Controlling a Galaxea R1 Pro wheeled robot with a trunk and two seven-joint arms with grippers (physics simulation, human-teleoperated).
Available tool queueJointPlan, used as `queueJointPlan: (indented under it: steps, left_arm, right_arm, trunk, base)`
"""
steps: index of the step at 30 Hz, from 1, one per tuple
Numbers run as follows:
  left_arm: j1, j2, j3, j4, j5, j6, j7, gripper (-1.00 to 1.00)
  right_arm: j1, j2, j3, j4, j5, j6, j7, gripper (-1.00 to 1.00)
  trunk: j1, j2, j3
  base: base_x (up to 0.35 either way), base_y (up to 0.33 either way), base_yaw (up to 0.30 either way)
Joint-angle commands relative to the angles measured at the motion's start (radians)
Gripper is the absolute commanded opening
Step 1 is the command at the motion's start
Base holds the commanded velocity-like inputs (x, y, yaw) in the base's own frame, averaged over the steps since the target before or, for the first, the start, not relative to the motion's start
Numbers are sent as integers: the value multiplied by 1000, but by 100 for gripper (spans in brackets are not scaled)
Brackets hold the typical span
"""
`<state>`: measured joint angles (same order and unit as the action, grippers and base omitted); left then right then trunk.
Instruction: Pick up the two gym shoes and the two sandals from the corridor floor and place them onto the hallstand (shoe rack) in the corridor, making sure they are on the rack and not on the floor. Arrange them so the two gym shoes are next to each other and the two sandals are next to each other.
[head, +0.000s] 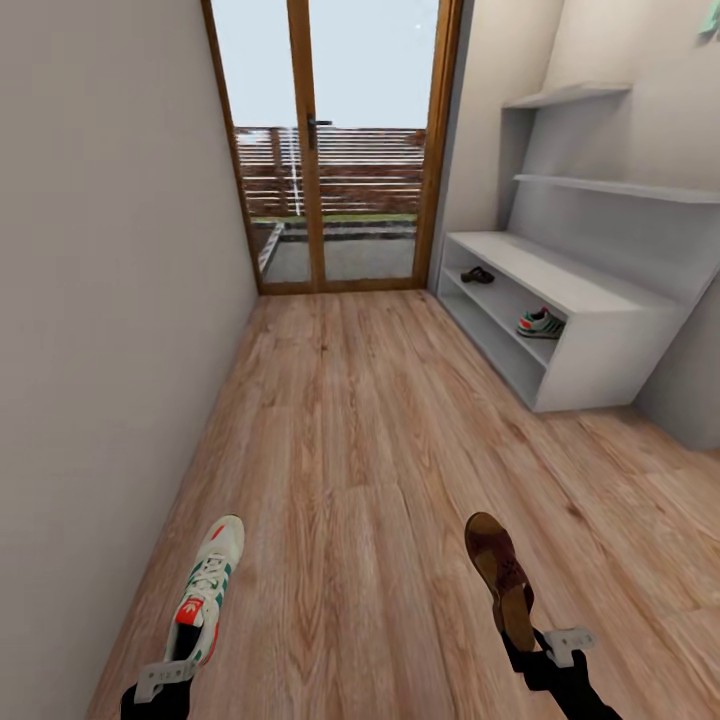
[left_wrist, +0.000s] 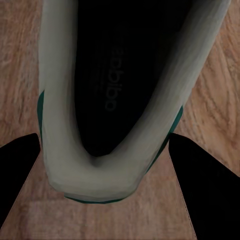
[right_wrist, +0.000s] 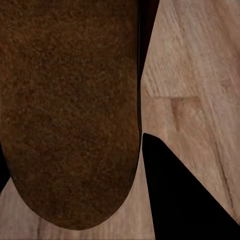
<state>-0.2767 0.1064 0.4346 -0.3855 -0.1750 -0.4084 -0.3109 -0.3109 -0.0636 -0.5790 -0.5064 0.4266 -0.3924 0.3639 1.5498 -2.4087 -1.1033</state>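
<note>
gym shoe (head: 208, 588) in left fingers (left_wrist: 200, 190), sandal (head: 502, 578) in right fingers (right_wrist: 185, 195)

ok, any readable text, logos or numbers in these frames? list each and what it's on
Insole print inside the gym shoe held by the left gripper: a dark word on dark, reads "adidas".
Red-orange mark on that shoe's tongue: a logo shape, no legible letters.
Teal shape on the wall above the hallstand, at the frame's top right corner: cut off, unreadable.
Sandal in the right gripper: no text visible.
</note>
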Motion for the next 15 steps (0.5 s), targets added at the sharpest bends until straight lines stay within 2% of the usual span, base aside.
queueJointPlan:
  steps: [1, 15]
  left_arm:
    - [-1, -1, 9, 0, -9, -4, -5, -100]
    - [-1, -1, 9, 0, -9, -4, -5, -100]
  right_arm:
    - [-1, 1, -8, 0, 3, -3, 9, -100]
    - [-1, 2, -8, 0, 4, -3, 9, -100]
  trunk:
    - [0, 0, -1]
    - [0, 0, -1]
  base:
    - [340, 0, 0]
    - [340, 0, 0]
